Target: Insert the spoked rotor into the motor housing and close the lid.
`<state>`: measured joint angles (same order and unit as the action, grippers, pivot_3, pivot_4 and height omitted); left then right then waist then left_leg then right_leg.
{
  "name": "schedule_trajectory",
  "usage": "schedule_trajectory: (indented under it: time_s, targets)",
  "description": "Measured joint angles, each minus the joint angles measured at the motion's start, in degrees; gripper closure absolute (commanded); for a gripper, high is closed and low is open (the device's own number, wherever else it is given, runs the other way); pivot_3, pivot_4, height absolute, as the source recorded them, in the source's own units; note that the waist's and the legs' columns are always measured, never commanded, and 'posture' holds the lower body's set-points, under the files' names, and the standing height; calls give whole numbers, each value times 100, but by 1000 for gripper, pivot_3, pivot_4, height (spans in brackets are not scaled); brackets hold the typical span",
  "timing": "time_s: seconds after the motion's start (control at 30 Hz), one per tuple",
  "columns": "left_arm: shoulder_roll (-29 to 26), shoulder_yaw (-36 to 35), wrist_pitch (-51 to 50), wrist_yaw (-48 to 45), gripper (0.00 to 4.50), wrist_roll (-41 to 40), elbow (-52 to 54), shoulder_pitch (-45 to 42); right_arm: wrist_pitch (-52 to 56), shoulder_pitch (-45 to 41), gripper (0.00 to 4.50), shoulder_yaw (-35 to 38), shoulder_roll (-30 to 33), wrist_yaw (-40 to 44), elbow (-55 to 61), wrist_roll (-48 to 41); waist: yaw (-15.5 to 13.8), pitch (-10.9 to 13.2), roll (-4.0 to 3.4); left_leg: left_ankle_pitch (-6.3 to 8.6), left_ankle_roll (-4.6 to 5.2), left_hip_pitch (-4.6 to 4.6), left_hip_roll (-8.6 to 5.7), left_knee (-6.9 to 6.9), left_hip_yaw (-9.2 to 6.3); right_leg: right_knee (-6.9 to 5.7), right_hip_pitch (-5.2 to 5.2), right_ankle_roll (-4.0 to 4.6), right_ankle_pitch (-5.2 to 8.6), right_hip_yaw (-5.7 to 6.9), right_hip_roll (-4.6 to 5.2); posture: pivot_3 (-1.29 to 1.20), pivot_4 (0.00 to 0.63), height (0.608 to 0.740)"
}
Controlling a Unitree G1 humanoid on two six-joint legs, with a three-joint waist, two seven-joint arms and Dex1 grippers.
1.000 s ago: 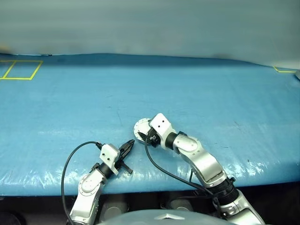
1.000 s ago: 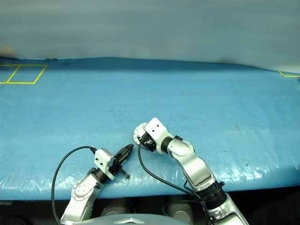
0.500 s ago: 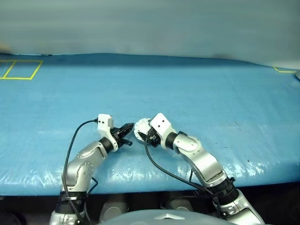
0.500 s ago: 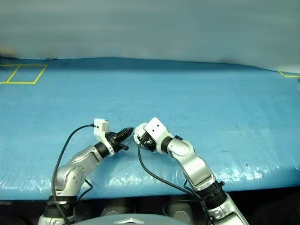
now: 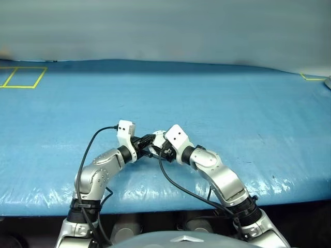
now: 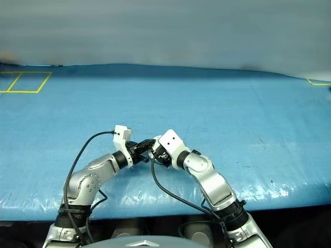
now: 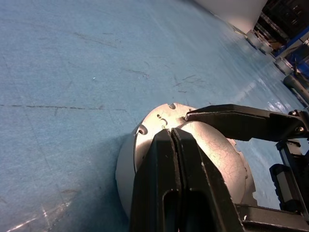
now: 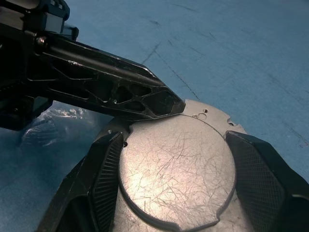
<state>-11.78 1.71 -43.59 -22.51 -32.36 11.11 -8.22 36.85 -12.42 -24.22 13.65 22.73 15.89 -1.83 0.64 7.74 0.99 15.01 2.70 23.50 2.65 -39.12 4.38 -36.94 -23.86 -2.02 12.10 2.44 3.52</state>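
Your lid is held tilted above the blue tabletop, near the front edge. The right tool straddles it, fingers spread against its rim. The left tool, pinched shut and empty, angles down with its tip on the lid.

Even, bright overhead light falls across the blue worktop, its plastic skin throwing white glare in patches near the front edge behind both grippers. Between the right gripper fingers, the lid shines, its fine scratches catching a soft highlight. Beneath the left gripper a faint shadow pools. The far wall is blurred and hazy.
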Motion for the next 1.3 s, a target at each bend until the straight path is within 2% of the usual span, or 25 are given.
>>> schedule_trajectory:
  time_s: [0.77, 1.0, 1.1, 1.2, 1.3]
  targets:
    - [36, -103, 91, 99, 4500, 254, -179, -89, -1, -2, 1460, -23, -3, 33, 13, 34, 2, 0, 1, 0, 0, 10, 0, 6, 3, 2, -41, 7, -4, -1, 3, 0, 150, 740]
    - [-199, 13, 199, -242, 4500, 327, -157, -29, -1, 13, 1460, -24, -4, 86, 35, 50, 3, 0, 1, 1, 0, 10, 0, 15, 5, 5, -46, 11, -2, -1, 5, 0, 150, 740]
    - [-413, 167, 420, -479, 4500, 473, -96, 58, -1, 28, 1460, -21, 1, 107, 47, 49, 0, 0, 0, 1, -1, 11, -1, 18, 6, 6, -49, 13, -1, 0, 8, 0, 150, 740]
    - [-613, 467, 998, -635, 4500, 947, -71, 144, -3, 36, 1460, -20, 7, 106, 49, 76, -6, 0, 0, 1, -1, 11, -2, 18, 7, 7, -48, 13, -1, 1, 16, 0, 150, 740]
    - [-541, 549, 1297, -619, 4500, 1216, -75, 208, -5, 49, 1460, -18, 1, 102, 55, 102, -8, 0, -1, 2, -2, 13, -2, 17, 8, 8, -50, 13, -2, 7, 51, 0, 150, 740]
